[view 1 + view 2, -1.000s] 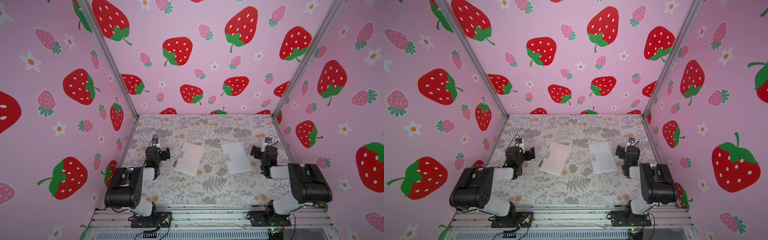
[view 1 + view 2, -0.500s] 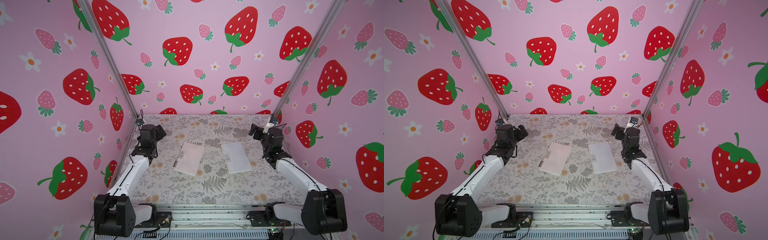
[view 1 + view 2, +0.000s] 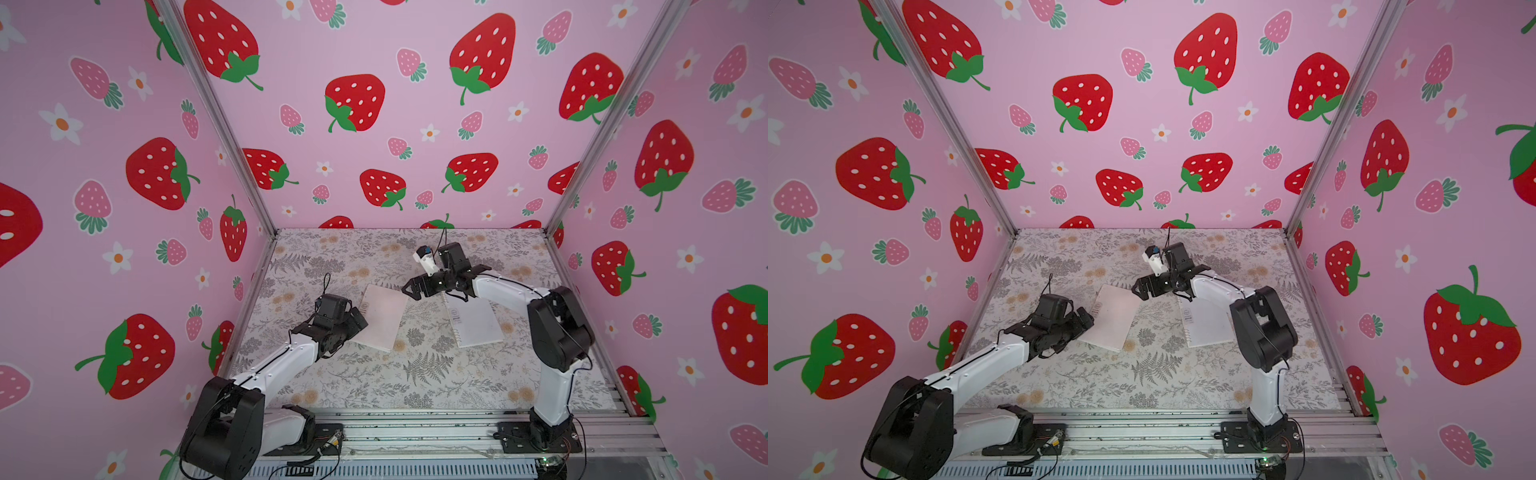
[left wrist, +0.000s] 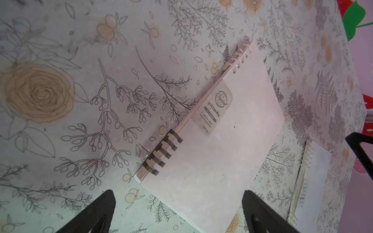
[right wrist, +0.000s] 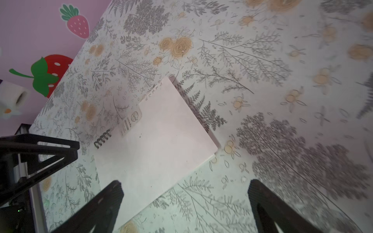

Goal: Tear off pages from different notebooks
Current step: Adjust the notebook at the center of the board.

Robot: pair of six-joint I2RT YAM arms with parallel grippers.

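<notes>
- pink walls (image 3: 374,62) printed with red strawberries and white flowers close you in on three sides, with bare metal posts (image 3: 216,116) at the two back corners.
- your table (image 3: 415,374) is covered in a pale sheet with grey ferns and tan roses; it lies flat and runs to the walls.
- a metal rail (image 3: 415,432) crosses the front edge, and both arm bases are bolted to it.
- you'll find the pink notebook (image 3: 384,318) flat on the table, a little left of centre and turned at an angle. its dark coil edge faces the left arm, and a small label (image 4: 216,109) sits by the spine.
- the white notebook (image 3: 473,322) lies flat just right of centre, its light coil edge facing the pink one. bare table shows between them, and the right arm hides its far end in both top views.
- your left gripper (image 3: 359,322) is spread wide over the coil side of the pink notebook. in the left wrist view a near corner of that notebook shows between the fingers (image 4: 109,197). you can't tell whether they touch it.
- your right gripper (image 3: 411,291) is also spread wide and holds nothing. it hangs over the far corner of the pink notebook, and the right wrist view shows that notebook (image 5: 161,141) below it.
</notes>
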